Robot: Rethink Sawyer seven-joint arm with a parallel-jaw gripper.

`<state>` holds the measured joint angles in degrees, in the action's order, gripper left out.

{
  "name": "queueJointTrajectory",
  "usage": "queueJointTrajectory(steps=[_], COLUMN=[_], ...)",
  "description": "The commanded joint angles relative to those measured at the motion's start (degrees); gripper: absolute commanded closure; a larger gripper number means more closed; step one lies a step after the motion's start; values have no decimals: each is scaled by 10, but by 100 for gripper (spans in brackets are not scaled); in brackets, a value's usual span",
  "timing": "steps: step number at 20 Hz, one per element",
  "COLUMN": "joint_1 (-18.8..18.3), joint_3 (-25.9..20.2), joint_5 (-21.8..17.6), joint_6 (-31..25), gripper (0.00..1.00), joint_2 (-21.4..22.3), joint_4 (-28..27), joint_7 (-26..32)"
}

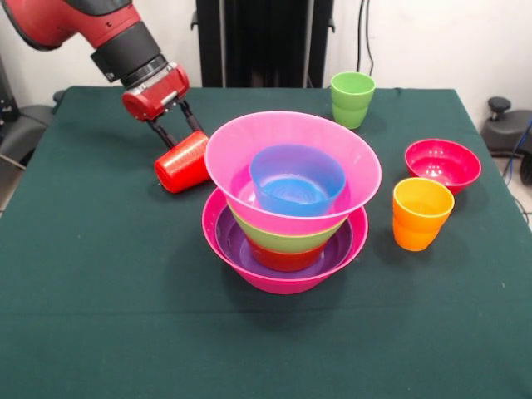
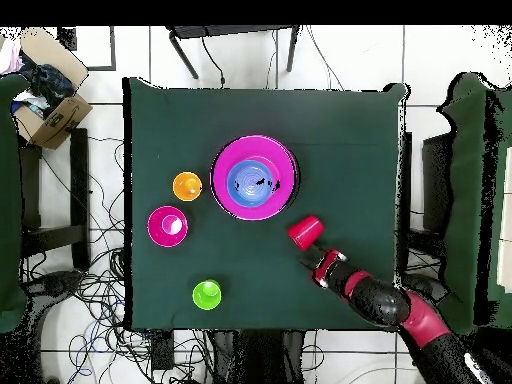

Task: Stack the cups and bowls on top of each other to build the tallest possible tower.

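Clearly the red cup [image 1: 183, 162] sits just ahead of the open fingers [image 1: 155, 133] of the gripper [image 1: 173, 125], tilted on its side just beside the tower [image 1: 287, 208] at its nine o'clock in the front view. Only that view shows the tower's layers under the blue bowl [image 1: 297, 179]; the overhead view shows just rings. The arm [image 1: 100, 29] slants down from eleven o'clock.

A dark green cloth-covered table [image 1: 100, 307] carries a large hot-pink bowl [image 1: 283, 278] at its middle holding a nested stack, an orange cup [image 1: 421, 214] and a crimson bowl [image 1: 442, 165] close together to one side, and a lime green cup [image 1: 352, 99] standing apart.
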<state>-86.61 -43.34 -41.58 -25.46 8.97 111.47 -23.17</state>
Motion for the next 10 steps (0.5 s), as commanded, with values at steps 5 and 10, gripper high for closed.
queueJointTrajectory(steps=[5, 10], joint_1=[40, 37], joint_3=[1, -1], joint_5=[-20, -16], joint_6=[67, 71], gripper=[0, 0], joint_2=[-36, -30], joint_4=[-39, -37], joint_7=[-75, -73])
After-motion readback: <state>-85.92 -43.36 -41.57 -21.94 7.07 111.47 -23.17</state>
